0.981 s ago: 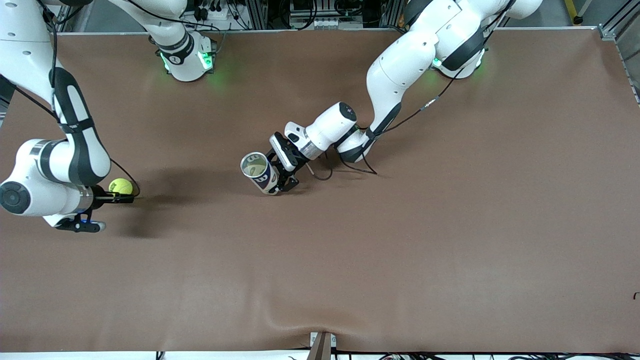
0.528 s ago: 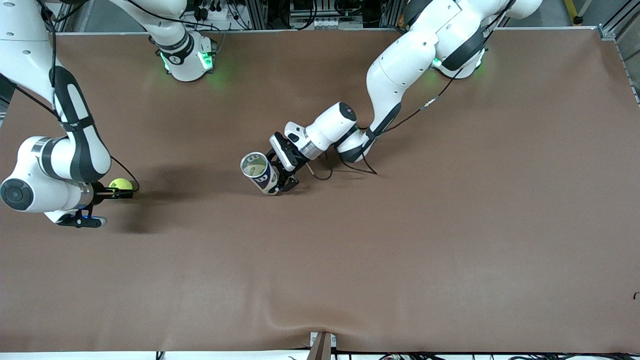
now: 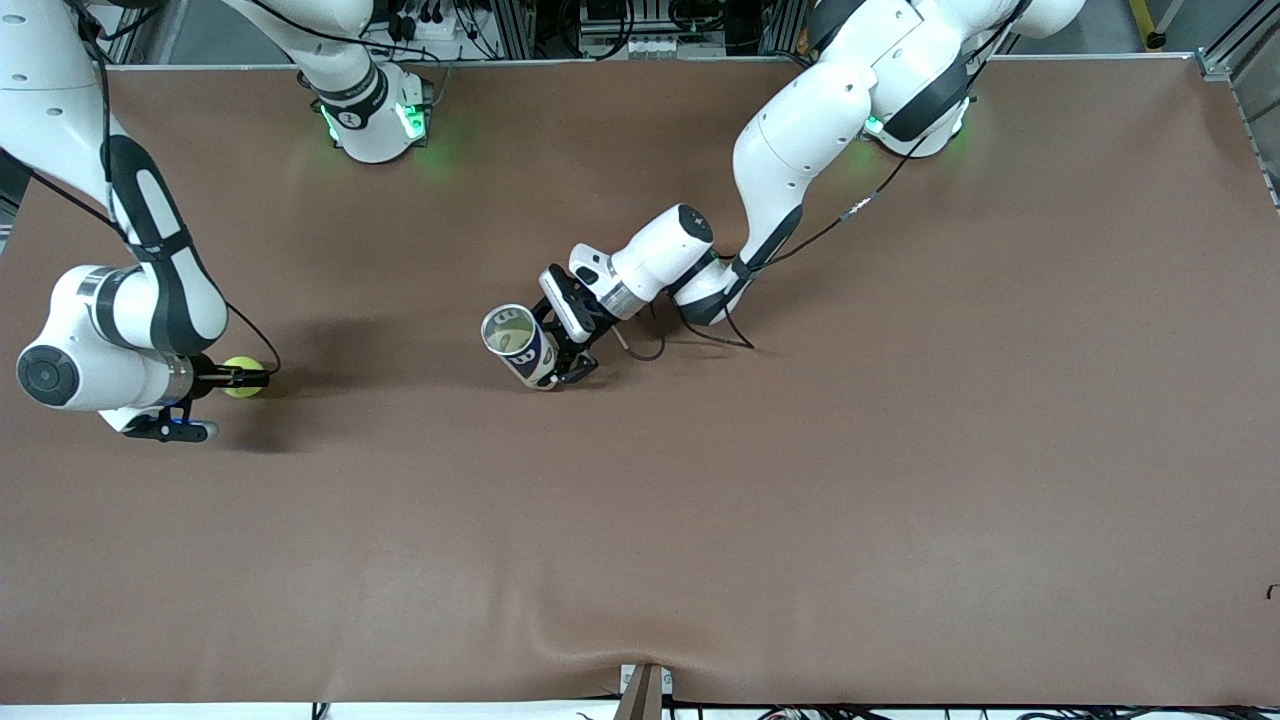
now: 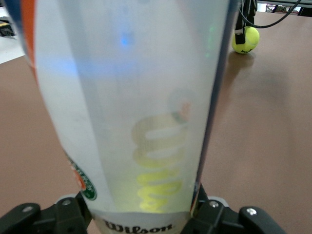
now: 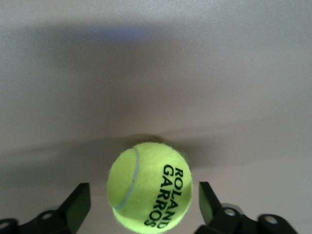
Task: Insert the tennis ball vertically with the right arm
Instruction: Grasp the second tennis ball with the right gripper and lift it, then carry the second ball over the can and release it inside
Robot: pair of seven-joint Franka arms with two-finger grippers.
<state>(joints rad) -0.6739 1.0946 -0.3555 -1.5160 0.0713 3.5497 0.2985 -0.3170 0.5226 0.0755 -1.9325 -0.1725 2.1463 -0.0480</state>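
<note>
Down at the right arm's end of the table (image 3: 700, 560), we see the right gripper (image 5: 146, 207) straddling the tennis ball (image 5: 150, 194), fingers (image 5: 78, 202) apart; mid-table, the left gripper (image 3: 560, 350) clamps the upright can (image 3: 518, 343).

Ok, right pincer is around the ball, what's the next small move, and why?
Probably finish closing the right pincer on the yellow-green felt tennis ball: its fingers flank the ball with gaps showing, while the left pincer holds the clear plastic ball tube upright mid-table.
</note>
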